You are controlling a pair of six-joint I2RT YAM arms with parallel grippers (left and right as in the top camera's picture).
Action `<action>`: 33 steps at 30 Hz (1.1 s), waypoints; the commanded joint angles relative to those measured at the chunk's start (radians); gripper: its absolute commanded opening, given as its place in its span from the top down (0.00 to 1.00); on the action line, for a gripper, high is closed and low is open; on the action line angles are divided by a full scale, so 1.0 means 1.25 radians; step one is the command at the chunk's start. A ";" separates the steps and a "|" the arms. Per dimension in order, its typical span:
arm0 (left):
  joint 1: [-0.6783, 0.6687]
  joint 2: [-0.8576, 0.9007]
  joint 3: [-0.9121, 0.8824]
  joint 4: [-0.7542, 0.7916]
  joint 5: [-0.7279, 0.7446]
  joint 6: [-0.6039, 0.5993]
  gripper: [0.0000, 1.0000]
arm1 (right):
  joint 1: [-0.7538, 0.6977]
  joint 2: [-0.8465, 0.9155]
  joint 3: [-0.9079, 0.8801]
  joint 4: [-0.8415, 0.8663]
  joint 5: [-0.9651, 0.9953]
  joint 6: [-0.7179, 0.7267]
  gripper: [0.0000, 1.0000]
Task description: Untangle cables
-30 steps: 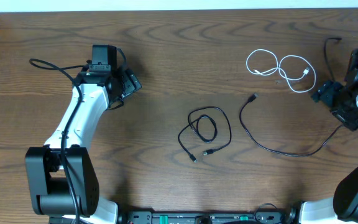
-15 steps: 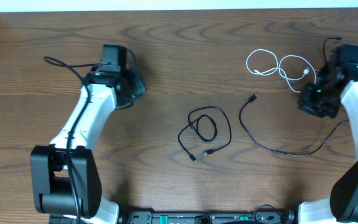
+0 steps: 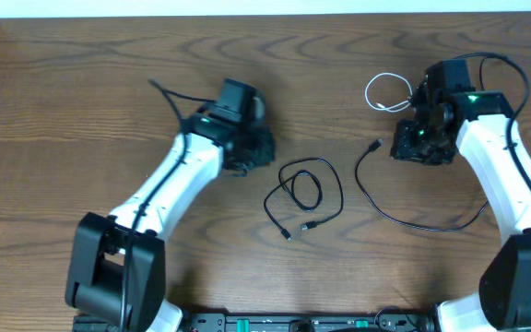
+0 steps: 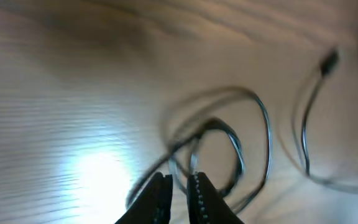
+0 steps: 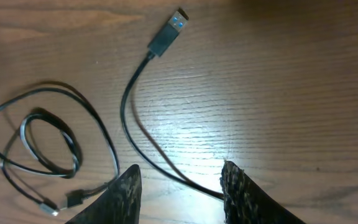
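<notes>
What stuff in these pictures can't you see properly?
White cable, overhead: its right part is hidden under the right arm.
Looped black cable, left wrist view: blur smears it, so which strand crosses over which is unclear.
Long black cable, right wrist view: it runs off the bottom edge, so its other end is unseen.
</notes>
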 commanded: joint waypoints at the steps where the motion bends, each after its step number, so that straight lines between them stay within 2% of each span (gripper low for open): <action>1: -0.068 0.013 0.001 0.003 -0.059 0.045 0.84 | -0.001 0.021 0.004 0.003 0.000 -0.017 0.62; 5: -0.147 0.022 0.001 0.013 -0.203 0.045 0.74 | -0.001 0.023 0.004 0.003 0.000 -0.023 0.67; 6: -0.156 0.022 0.001 0.009 -0.218 0.045 0.74 | -0.001 0.023 0.004 0.002 0.000 -0.023 0.67; 11: -0.178 0.027 0.001 0.009 -0.223 0.045 0.75 | -0.001 0.023 0.004 0.000 0.000 -0.035 0.67; 15: -0.187 0.051 0.000 0.017 -0.220 0.103 0.73 | -0.001 0.023 0.004 0.000 0.000 -0.035 0.66; 27: -0.195 0.182 0.000 0.115 -0.212 0.104 0.74 | -0.001 0.023 0.004 -0.005 0.001 -0.042 0.62; 33: -0.195 0.192 0.000 0.131 -0.213 0.104 0.74 | -0.001 0.023 0.004 -0.005 0.000 -0.044 0.62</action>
